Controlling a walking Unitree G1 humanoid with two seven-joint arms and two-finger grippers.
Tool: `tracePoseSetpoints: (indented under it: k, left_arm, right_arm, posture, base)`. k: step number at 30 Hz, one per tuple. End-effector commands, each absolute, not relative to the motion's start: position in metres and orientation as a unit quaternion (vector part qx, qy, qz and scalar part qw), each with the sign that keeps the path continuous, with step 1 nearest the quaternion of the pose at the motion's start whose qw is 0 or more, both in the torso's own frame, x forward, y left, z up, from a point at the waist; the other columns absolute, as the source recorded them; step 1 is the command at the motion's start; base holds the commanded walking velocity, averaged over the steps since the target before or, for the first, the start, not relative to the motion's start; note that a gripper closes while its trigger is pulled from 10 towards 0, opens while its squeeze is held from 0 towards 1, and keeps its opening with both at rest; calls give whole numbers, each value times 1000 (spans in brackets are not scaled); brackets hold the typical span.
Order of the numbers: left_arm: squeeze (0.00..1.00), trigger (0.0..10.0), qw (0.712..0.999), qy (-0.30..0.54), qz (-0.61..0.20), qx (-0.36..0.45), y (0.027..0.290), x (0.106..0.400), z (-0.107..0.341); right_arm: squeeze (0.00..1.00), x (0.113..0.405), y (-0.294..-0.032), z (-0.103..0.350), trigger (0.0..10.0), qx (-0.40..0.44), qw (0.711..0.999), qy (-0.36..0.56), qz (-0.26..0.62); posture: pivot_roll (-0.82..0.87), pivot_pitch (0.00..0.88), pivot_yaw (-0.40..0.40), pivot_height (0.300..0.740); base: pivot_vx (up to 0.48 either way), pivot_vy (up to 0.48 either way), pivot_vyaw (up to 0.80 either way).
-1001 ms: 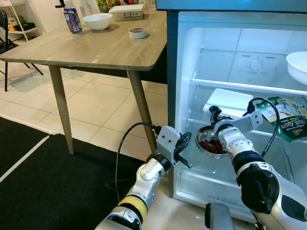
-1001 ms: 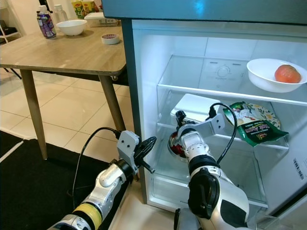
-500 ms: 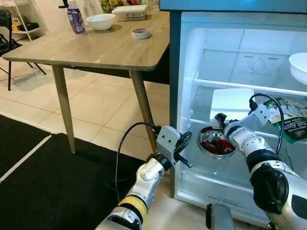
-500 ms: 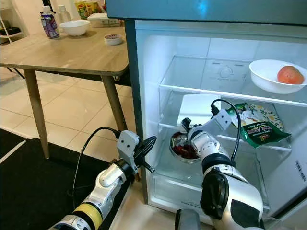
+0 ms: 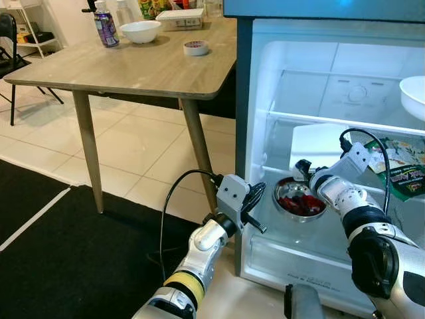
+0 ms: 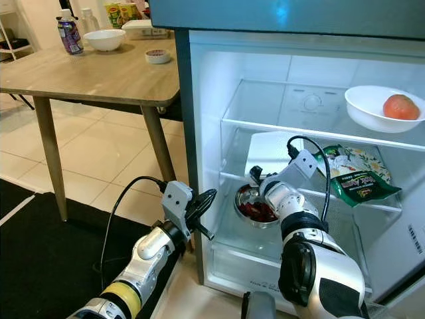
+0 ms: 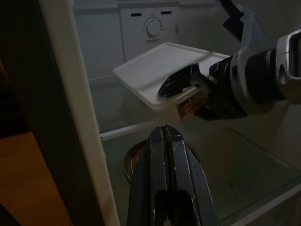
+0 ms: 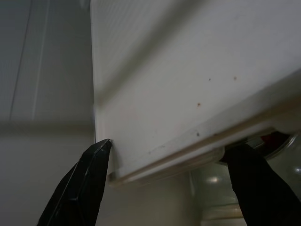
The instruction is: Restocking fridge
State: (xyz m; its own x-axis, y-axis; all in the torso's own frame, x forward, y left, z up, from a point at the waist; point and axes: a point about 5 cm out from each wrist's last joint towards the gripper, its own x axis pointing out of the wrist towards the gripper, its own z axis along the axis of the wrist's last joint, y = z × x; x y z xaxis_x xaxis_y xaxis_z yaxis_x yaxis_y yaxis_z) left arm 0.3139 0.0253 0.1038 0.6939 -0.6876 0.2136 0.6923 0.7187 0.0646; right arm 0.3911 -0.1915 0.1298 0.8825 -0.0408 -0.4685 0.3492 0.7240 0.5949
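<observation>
A steel bowl (image 5: 300, 199) of red food sits on the fridge's lower glass shelf (image 6: 265, 232). Just above it, my right gripper (image 5: 302, 167) is open at the front edge of a white lidded container (image 5: 322, 143). In the right wrist view its fingers (image 8: 89, 179) stand wide apart on either side of the container's rim (image 8: 188, 155), and the bowl (image 8: 277, 141) peeks out below. My left gripper (image 5: 257, 201) is shut and empty, held outside the fridge by its left wall. Its fingers (image 7: 164, 141) point in at the bowl (image 7: 131, 160).
A green snack bag (image 6: 355, 176) lies on the middle shelf to the right of the container. A white bowl (image 6: 372, 109) with an orange fruit (image 6: 400, 106) stands on the top shelf. A wooden table (image 5: 133, 66) with a bottle (image 5: 104, 25), bowl (image 5: 139, 30) and tape roll (image 5: 194, 47) stands left. A black mat (image 5: 66, 266) covers the floor.
My right gripper has shifted slightly at the white container's edge. The left arm has stayed put.
</observation>
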Motion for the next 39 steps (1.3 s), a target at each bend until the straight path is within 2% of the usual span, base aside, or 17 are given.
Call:
tracePoseSetpoints:
  k: [1,9,19,28,39]
  left_arm:
    - [0,10000,915,-119,-385,-29,11,309,107]
    - [0,10000,914,-119,-386,-30,10,309,107]
    - [0,10000,915,-118,-386,-31,10,309,107]
    - [0,10000,915,-119,-384,-31,11,309,107]
    - [0,10000,915,-120,-385,-31,10,309,108]
  right_arm:
    - [0,379,-183,103,10000,336,893,279,-107]
    - [0,374,-177,96,10000,393,867,298,-72]
    - [0,368,-178,85,10000,391,863,310,-76]
    - [0,382,-190,111,10000,442,871,201,-75]
    - [0,392,-191,136,10000,495,859,124,-42]
  posture:
    - [-58,0,43,381]
    - [-63,0,44,381]
    - [-64,0,45,381]
    - [-64,0,45,381]
    - [-60,0,44,381]
  base:
    - [0,0,0]
    - [0,0,0]
    - [0,0,0]
    - [0,0,0]
    - [0,0,0]
